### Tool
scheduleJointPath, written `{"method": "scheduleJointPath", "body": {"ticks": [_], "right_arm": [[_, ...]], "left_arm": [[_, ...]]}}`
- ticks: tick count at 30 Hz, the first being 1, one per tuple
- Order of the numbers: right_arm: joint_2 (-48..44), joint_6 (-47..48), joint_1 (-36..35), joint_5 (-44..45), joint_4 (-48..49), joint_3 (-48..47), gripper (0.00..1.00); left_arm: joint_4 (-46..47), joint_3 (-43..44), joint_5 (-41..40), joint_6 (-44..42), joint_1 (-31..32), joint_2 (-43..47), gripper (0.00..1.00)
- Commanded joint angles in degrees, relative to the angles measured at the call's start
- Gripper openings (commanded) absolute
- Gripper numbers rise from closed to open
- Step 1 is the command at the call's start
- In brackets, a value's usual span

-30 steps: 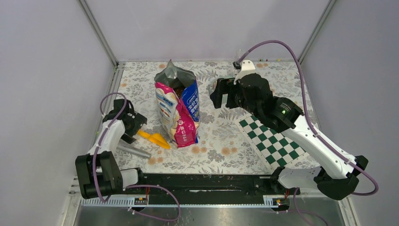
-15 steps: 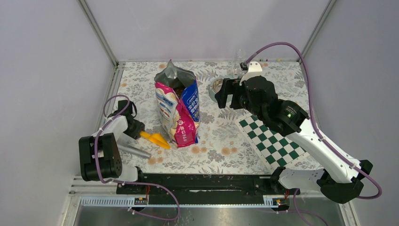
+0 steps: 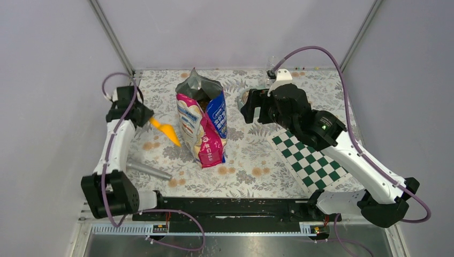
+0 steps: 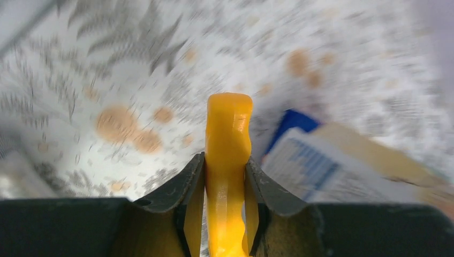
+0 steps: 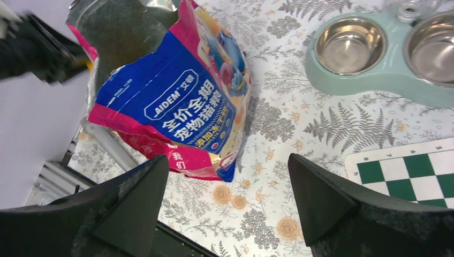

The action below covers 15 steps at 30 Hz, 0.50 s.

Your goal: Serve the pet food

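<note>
Task status: early stage. The pet food (image 3: 202, 98) is inside the bag (image 3: 203, 120), which stands upright near the middle of the table (image 3: 251, 176) with its top open. Only a dark patch in the mouth of the bag shows from above, and single pellets cannot be made out. The two steel bowls (image 5: 350, 45) in the pale green feeder (image 5: 364, 80) are empty. No food is visible in the scoop (image 3: 163, 130) or on the table. Steps left, as judged from the scene: fill the scoop from the bag, carry it to the feeder, tip it into a bowl.

Left gripper (image 3: 143, 116): the jaws are closed narrowly on the handle of the orange scoop (image 4: 227, 160). Both fingers (image 4: 184, 187) press against its sides. The scoop is off the table, its bowl end pointing toward the bag, near it but apart from it.

Right gripper (image 5: 227, 187): the jaws stand wide apart and hold nothing. It hangs above the table between the bag (image 5: 176, 101) and the feeder, touching neither
</note>
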<state>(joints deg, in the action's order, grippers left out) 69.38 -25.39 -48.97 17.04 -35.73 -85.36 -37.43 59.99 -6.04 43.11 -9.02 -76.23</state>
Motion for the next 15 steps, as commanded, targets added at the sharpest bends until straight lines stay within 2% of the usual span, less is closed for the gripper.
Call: {"method": "scheduleJointPath", "body": {"ticks": [1, 8, 11, 15], "right_arm": [[1.1, 1.3, 0.2, -4.9, 2.0, -3.4, 0.9], [1.7, 4.4, 0.2, -16.4, 10.2, -3.3, 0.95], [2.8, 4.4, 0.2, -21.6, 12.7, -4.4, 0.96], [5.9, 4.7, 0.2, -32.6, 15.7, -7.9, 0.95]], "left_arm": [[-1.6, 12.9, -0.2, -8.1, 1.5, 9.2, 0.0], [-2.3, 25.7, 3.6, -14.4, 7.6, 17.0, 0.0], [2.1, 25.9, 12.9, -16.7, 8.7, 20.4, 0.0], [13.4, 22.5, 28.1, -17.7, 10.3, 25.3, 0.0]]}}
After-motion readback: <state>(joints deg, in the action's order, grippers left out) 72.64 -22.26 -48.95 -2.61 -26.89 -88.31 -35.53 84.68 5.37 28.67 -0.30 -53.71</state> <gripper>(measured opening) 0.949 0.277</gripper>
